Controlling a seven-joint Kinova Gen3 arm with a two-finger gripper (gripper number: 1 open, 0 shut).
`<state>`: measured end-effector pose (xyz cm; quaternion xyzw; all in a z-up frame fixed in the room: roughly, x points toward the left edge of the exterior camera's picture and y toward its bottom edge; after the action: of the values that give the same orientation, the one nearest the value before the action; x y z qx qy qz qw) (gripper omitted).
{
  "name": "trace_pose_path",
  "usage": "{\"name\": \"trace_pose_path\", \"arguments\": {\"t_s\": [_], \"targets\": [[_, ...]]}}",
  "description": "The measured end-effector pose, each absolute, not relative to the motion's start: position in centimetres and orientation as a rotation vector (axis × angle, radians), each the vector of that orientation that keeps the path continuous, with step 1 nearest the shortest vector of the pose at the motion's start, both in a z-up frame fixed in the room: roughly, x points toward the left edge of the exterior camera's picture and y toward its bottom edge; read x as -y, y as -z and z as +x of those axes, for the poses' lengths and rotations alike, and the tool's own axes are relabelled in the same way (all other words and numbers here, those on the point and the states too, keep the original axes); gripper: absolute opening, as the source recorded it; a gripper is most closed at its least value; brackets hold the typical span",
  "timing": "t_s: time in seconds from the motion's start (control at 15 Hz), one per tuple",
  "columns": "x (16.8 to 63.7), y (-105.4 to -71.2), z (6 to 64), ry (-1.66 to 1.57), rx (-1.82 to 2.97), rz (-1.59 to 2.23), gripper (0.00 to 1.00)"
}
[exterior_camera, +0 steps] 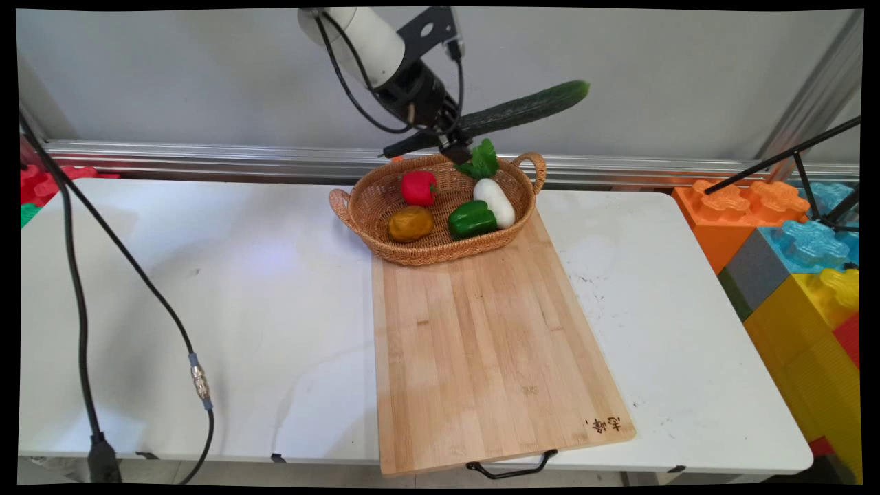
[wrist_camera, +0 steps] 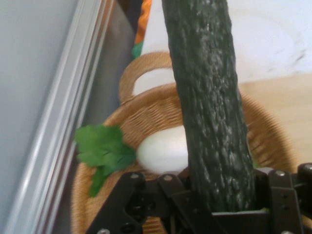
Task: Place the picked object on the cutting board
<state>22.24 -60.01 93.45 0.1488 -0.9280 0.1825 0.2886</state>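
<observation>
While the gripper (exterior_camera: pixel 450 141) hangs above the far rim of the basket (exterior_camera: pixel 385 206), we see its jaws pinching a long dark-green cucumber (exterior_camera: pixel 522 110) near one end. We note bumpy, pebbled skin on the cucumber (wrist_camera: pixel 209 97), which juts out to the right, tilted slightly upward, clear of the basket. We find the oval woven wicker basket, with loop handles at both ends, resting on the far end of a pale wooden cutting board (exterior_camera: pixel 481 330) with visible grain. Inside it lie a glossy red pepper (exterior_camera: pixel 418 187), a glossy green pepper (exterior_camera: pixel 471 219), a smooth white radish (exterior_camera: pixel 495 201) with ruffled green leaves (exterior_camera: pixel 481 161), and a dull brownish potato (exterior_camera: pixel 410 223). We see bright plastic blocks (exterior_camera: pixel 797 240) stacked off the table's (exterior_camera: pixel 206 289) right end.
</observation>
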Motion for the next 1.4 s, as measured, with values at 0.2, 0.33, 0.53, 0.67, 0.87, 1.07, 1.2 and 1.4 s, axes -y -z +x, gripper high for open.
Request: {"name": "trace_pose_path", "arguments": {"t_s": [0.2,0.33,0.53,0.67,0.87,1.07,1.2,1.4], "targets": [[57.0,-95.3,20.4,-0.409,2.456,0.432,0.00],[54.7,-95.9,19.1,-0.345,2.452,0.449,0.00],[51.0,-95.8,17.1,-0.248,2.450,0.467,0.00],[48.6,-95.1,15.9,-0.196,2.454,0.478,0.00],[45.6,-93.0,14.6,-0.149,2.469,0.468,0.00],[43.4,-89.7,13.9,-0.120,2.486,0.472,0.00],[42.4,-87.1,13.5,-0.107,2.493,0.480,0.00],[41.3,-83.6,13.1,-0.092,2.501,0.494,0.00]]}}
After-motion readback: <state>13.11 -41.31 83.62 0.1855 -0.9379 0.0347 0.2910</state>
